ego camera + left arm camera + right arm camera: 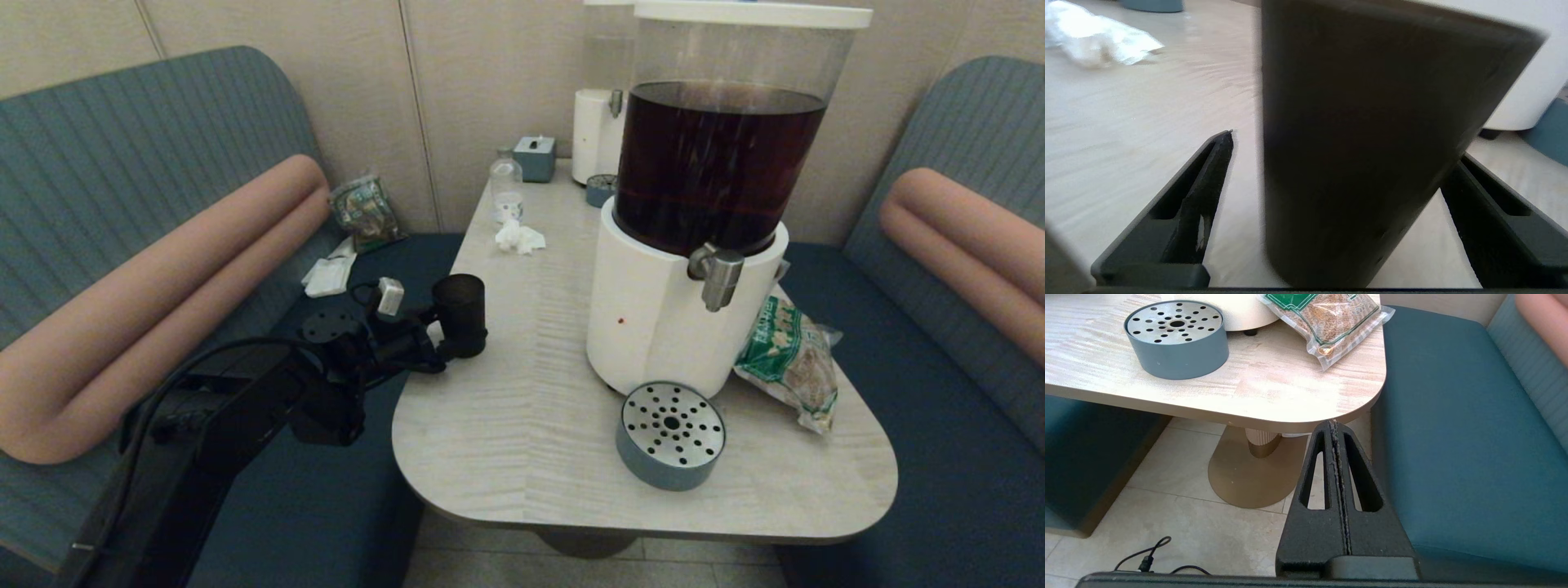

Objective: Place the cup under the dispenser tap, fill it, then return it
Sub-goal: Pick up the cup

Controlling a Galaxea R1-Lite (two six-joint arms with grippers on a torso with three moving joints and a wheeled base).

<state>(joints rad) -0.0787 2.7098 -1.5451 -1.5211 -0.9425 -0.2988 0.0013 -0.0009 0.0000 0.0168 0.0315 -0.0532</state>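
Clearly the task is at its very start, as I judge it: the cup (pixel 460 314) stands at the left edge of the table (pixel 522 425), well apart from the dispenser tap (pixel 717 278), and I cannot see any liquid in it through its dark wall. The left gripper (pixel 447 336) is around the cup at its lower part. In the left wrist view the cup (pixel 1363 155) fills the space between the two fingers (pixel 1208 179); on one side there is a clear gap of table between finger and cup, on the other side the finger seems to touch or nearly touch the wall. So the jaws are spread wide and not yet closed on the cup, and the cup is not lifted.

What is left is almost everything: to close on the cup, carry it to the round drip tray (pixel 670 434) that lies to the right of the gripper under the tap, fill it, and bring it back.

The cup's long axis is vertical, the mouth points up and the narrower bottom is on the table. In the wrist view it looks a little tilted, but that may be only the camera's angle.

The right gripper (pixel 1336 428) is parked low, below the near corner of the table, with its fingers pressed together and holding nothing.
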